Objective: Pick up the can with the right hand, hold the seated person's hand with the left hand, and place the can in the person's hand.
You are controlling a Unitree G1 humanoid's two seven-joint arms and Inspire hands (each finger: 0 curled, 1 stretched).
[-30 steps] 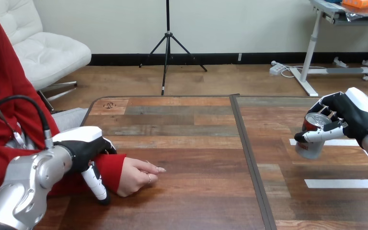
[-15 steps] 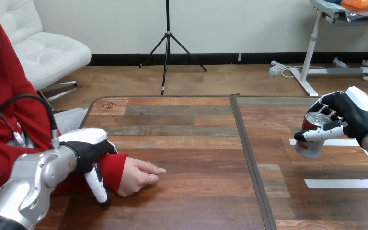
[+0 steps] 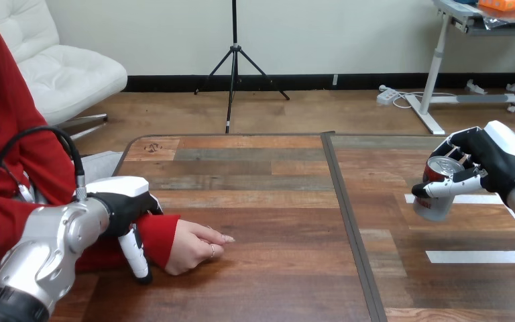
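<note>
A red and silver can (image 3: 436, 190) hangs above the right table half, and my right hand (image 3: 493, 159) is shut on it, thumb across its front. The person's hand (image 3: 194, 245) lies palm down on the wooden table (image 3: 261, 194) at the left, its fingers pointing right. My left hand (image 3: 126, 204) sits over the red sleeve at the person's wrist. Its thumb (image 3: 135, 256) reaches down the near side to the table and its fingers curl over the far side, so the wrist is clasped between them.
A dark seam (image 3: 349, 221) runs down the table between its two halves. White tape strips (image 3: 483, 256) lie on the right half, under and in front of the can. The person's red sleeve (image 3: 13, 201) fills the left edge.
My left forearm has swung slightly right and up, and the hand has settled closer over the wrist. The person's hand has slid slightly right. My right hand and the can have stayed put.
</note>
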